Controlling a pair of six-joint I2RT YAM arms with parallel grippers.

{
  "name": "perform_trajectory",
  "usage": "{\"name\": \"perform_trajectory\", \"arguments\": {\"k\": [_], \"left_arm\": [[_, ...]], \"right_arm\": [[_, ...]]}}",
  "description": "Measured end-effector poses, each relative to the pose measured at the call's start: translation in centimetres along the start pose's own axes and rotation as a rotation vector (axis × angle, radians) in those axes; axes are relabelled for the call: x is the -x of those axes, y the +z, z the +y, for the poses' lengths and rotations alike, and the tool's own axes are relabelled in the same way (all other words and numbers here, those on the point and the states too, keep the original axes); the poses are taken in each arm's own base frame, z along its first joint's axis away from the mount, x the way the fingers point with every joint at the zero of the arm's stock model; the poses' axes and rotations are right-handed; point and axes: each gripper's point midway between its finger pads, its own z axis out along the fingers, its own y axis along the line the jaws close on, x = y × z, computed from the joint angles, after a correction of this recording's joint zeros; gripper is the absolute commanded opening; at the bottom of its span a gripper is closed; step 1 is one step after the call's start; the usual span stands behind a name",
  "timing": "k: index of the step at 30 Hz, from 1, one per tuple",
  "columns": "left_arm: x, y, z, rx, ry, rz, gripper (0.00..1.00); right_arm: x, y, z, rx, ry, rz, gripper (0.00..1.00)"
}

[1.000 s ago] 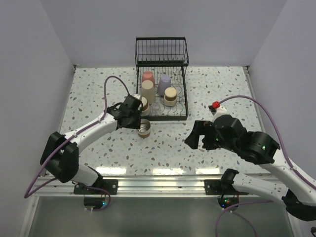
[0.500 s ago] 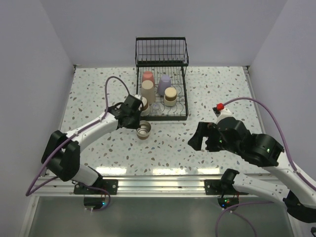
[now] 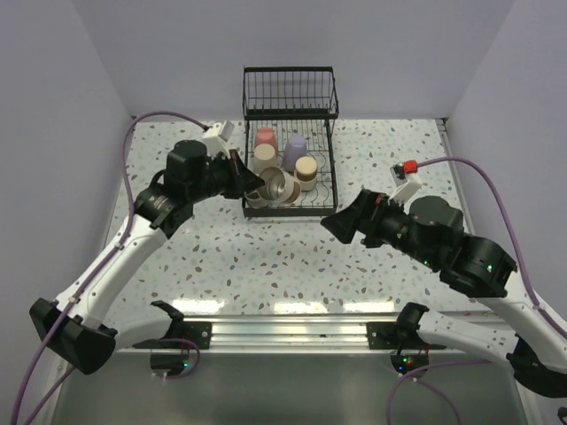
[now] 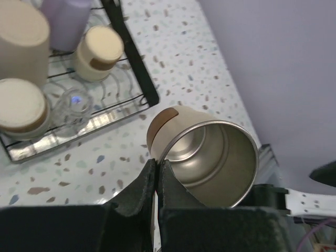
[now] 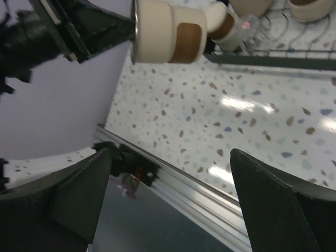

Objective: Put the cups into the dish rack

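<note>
Pinching only the rim of a metal-lined cup (image 4: 210,157), the closed left gripper (image 4: 157,170) is holding it sideways above the rack's (image 3: 330,173) front edge, risking a slip onto the cups (image 3: 306,170) standing there. The right gripper (image 3: 337,223) is hanging wide open, empty.

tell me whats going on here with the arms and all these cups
The left gripper is shut on the rim of a beige-and-brown cup with a shiny metal inside, holding it tipped on its side in the air by the front of the black wire dish rack. A coral-pink cup, a lavender cup and a tall beige cup sit on the rack's tray. The right gripper is open and empty, hovering over the speckled table.
</note>
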Motion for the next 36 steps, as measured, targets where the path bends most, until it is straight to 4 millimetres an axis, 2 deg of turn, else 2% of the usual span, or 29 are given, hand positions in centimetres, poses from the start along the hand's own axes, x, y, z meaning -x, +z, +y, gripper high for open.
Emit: {"name": "perform_trajectory", "arguments": {"k": [4,8,11,13,16,22,27,32,36], "left_arm": [[2.8,-2.1,-4.7,-0.254,-0.081,-0.107,0.00],[5.0,-4.6,-7.5,-0.485,-0.163,-0.208,0.00],[6.1,-6.3,-8.4,-0.637,-0.237,-0.265,0.00],[6.4,-7.1,-8.6,-0.708,-0.280,-0.278,0.00],[6.6,-8.4,-9.2,-0.801,-0.316,-0.290,0.00],[6.4,-10.6,-10.4,-0.936,-0.346,-0.308,0.00],[6.2,-10.5,-10.3,-0.960,-0.376,-0.296,0.00],[6.3,-10.1,-10.1,-0.964,-0.399,-0.283,0.00],[6.3,-9.6,-9.9,-0.959,-0.408,-0.277,0.00]], "right_arm": [[3.9,0.1,4.8,0.175,0.096,-0.130,0.98],[8.1,1.0,8.6,0.336,0.221,-0.209,0.98],[11.7,2.2,9.4,0.441,0.342,-0.272,0.98],[12.5,3.2,8.8,0.454,0.393,-0.280,0.98],[12.8,3.6,9.2,0.493,0.433,-0.257,0.98],[13.4,2.0,11.4,0.615,0.452,-0.243,0.98],[12.9,2.6,12.0,0.637,0.442,-0.196,0.98],[11.4,4.1,12.4,0.626,0.434,-0.131,0.98],[9.8,4.4,13.7,0.646,0.412,-0.080,0.98]]}}
